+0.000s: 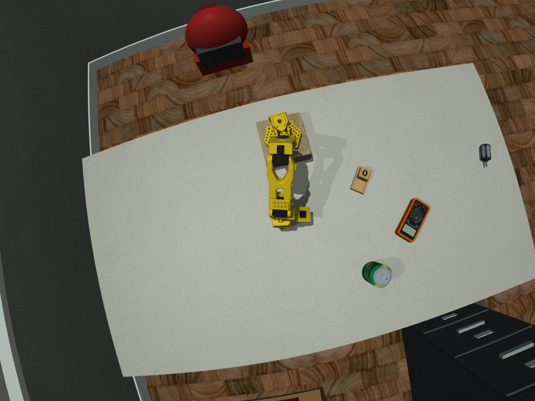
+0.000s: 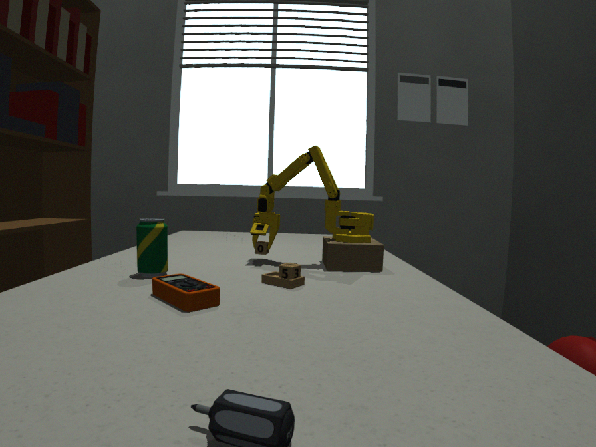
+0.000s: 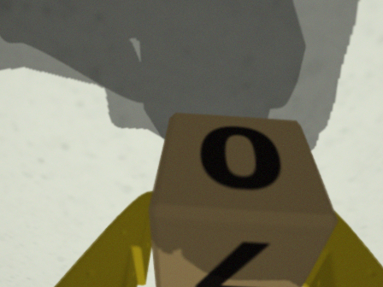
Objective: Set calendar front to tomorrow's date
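Note:
My gripper (image 2: 262,245) (image 3: 243,213) is shut on a wooden digit cube (image 2: 261,248) (image 3: 241,166), held above the table over its shadow. In the wrist view this cube shows a 0 and, below it, part of a dark digit cut off by the frame edge. In the top view the arm hides it. The small wooden tray (image 1: 357,185) (image 2: 273,280) stands right of the arm in the top view. The other cube (image 1: 364,173) (image 2: 289,271) sits in the tray's end nearer the top of that view, with 0 on top and 5 and 3 on two sides. The tray's other end is empty. The month side is hidden.
An orange multimeter (image 1: 412,219) (image 2: 185,292) lies beyond the tray. A green can (image 1: 377,274) (image 2: 151,247) stands farther off. A dark screwdriver (image 1: 485,153) (image 2: 251,418) lies near the far right edge in the top view. The arm's base stands on a wooden block (image 1: 304,148) (image 2: 352,255).

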